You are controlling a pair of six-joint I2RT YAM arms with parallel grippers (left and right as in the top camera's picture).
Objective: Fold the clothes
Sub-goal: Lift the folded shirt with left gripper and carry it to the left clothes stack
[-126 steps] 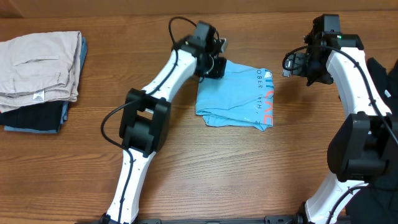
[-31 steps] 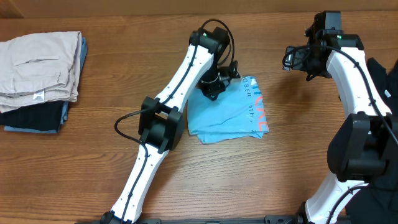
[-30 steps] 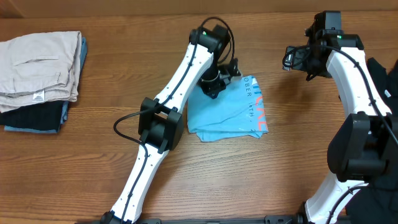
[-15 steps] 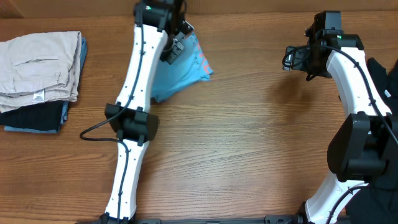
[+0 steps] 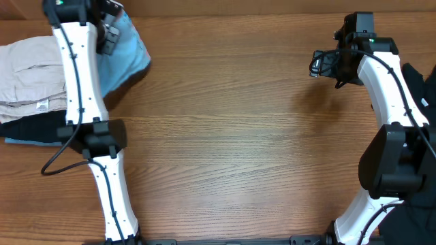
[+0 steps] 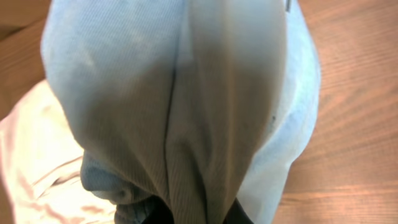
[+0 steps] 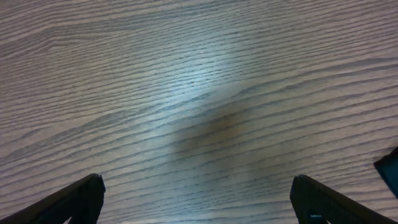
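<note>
My left gripper (image 5: 107, 35) is shut on the folded light blue T-shirt (image 5: 128, 58) and holds it at the table's far left, beside and partly over the stack of folded clothes (image 5: 34, 75). That stack has a beige garment on top and dark and blue ones beneath. In the left wrist view the hanging blue shirt (image 6: 186, 93) fills the frame and hides the fingers. The beige garment (image 6: 28, 162) lies below it at the left. My right gripper (image 5: 323, 67) is open and empty over bare wood at the far right, with its fingertips (image 7: 84, 196) wide apart.
The wooden table (image 5: 231, 150) stretches between the two arms. The left arm's long white links (image 5: 82, 88) run from the front edge up past the stack's right side. The right arm (image 5: 388, 88) stands along the right edge.
My left arm has swung the blue shirt from the table's middle to the far left, next to the stack. The right arm has not moved.
</note>
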